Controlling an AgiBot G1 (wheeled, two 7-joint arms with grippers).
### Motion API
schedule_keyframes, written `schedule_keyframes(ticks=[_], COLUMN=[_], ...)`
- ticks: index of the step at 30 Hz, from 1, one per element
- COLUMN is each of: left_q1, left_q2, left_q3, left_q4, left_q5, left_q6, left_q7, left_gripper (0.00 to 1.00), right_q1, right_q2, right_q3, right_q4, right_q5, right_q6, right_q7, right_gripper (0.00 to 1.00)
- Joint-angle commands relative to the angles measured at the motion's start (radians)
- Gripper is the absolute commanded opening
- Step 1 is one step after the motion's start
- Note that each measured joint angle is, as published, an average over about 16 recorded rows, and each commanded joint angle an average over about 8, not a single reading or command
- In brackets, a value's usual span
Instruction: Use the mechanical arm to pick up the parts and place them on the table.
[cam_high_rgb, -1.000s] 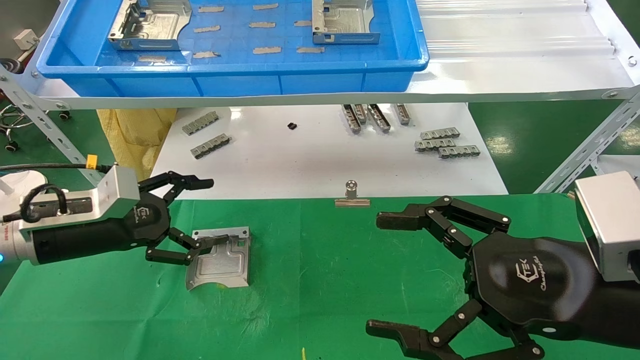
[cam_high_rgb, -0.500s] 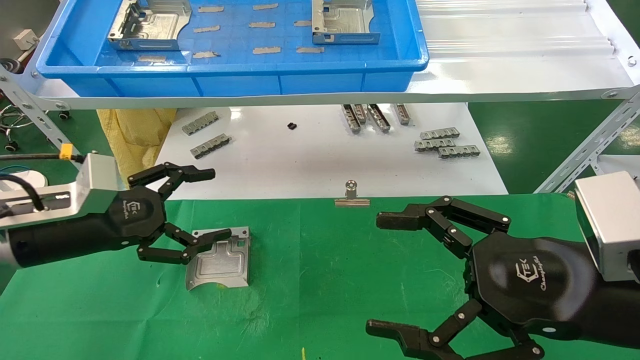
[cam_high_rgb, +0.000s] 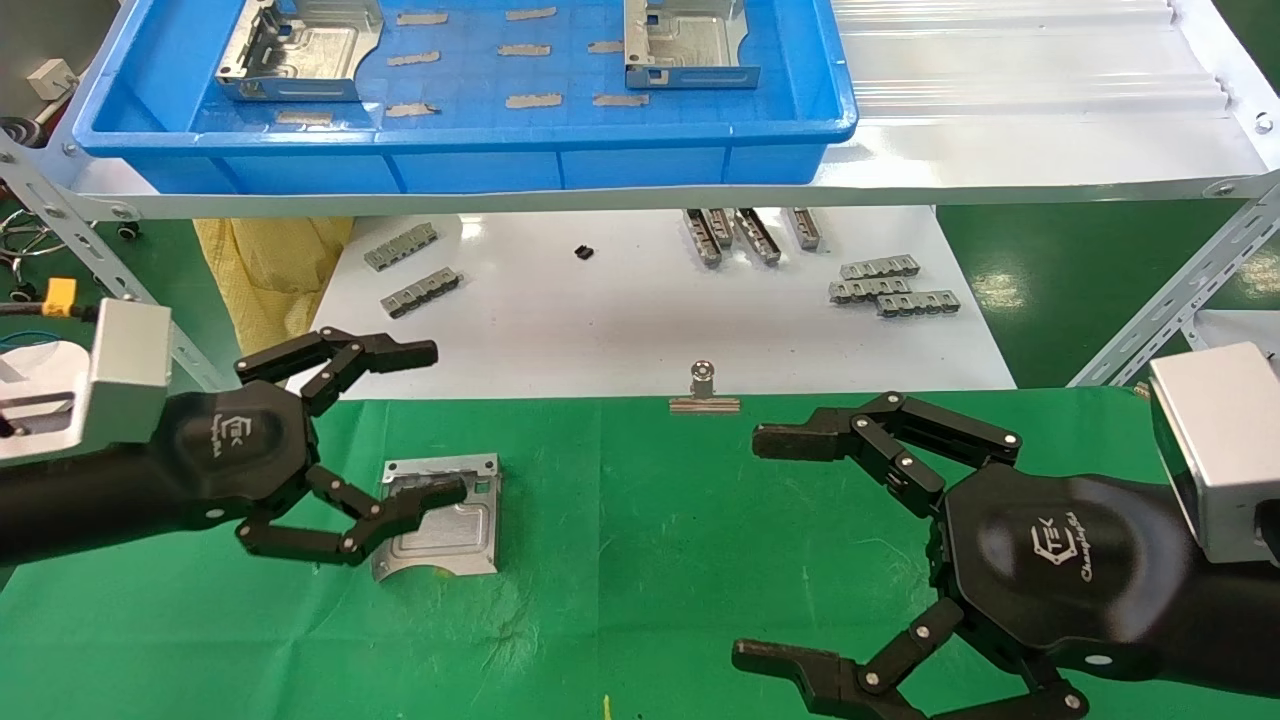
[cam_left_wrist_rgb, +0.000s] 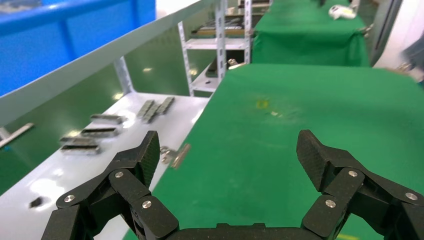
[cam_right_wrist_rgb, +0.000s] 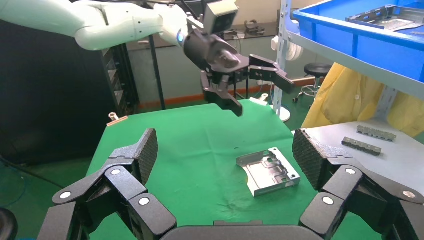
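A shiny silver part (cam_high_rgb: 450, 525) lies flat on the green table (cam_high_rgb: 640, 560) at the left; it also shows in the right wrist view (cam_right_wrist_rgb: 270, 171). My left gripper (cam_high_rgb: 440, 420) is open and empty, raised above and just left of that part, not touching it. In the left wrist view its fingertips (cam_left_wrist_rgb: 147, 155) frame bare green cloth. My right gripper (cam_high_rgb: 765, 545) is open and empty, high over the table at the right. Two more parts (cam_high_rgb: 300, 50) (cam_high_rgb: 690, 45) lie in the blue bin.
A blue bin (cam_high_rgb: 470, 150) sits on a white metal shelf (cam_high_rgb: 1000, 150) across the back. Below it a white board (cam_high_rgb: 650, 310) holds small grey slotted bars (cam_high_rgb: 890, 285). A silver clip (cam_high_rgb: 704, 395) fastens the cloth's far edge.
My left gripper has moved upward and sideways. The part stays flat on the cloth. The right arm has not moved.
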Motion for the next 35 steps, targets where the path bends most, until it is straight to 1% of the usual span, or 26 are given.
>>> schedule_keyframes(ticks=[1, 16, 21, 26, 35], left_q1=[0.02, 0.168, 0.207, 0.227, 0.219], left_q2=[-0.012, -0.101, -0.125, -0.136, -0.132], left_q3=[-0.011, -0.097, -0.12, -0.131, -0.127], left_q4=[-0.044, -0.375, -0.466, -0.509, -0.49], left_q5=[-0.014, -0.119, -0.148, -0.163, -0.158], left_q6=[-0.003, -0.029, -0.035, -0.038, -0.038], left_q7=[-0.031, -0.262, -0.322, -0.343, -0.333], left_gripper=[1.0, 1.0, 1.0, 1.0, 1.0], right_q1=[0.0, 0.0, 0.0, 0.0, 0.0], right_q2=[0.0, 0.0, 0.0, 0.0, 0.0], right_q3=[0.0, 0.0, 0.0, 0.0, 0.0], right_q4=[0.0, 0.0, 0.0, 0.0, 0.0], right_q5=[0.0, 0.0, 0.0, 0.0, 0.001], right_q6=[0.0, 0.0, 0.0, 0.0, 0.001], right_q7=[0.0, 0.0, 0.0, 0.0, 0.0], right_gripper=[1.0, 1.0, 1.0, 1.0, 1.0])
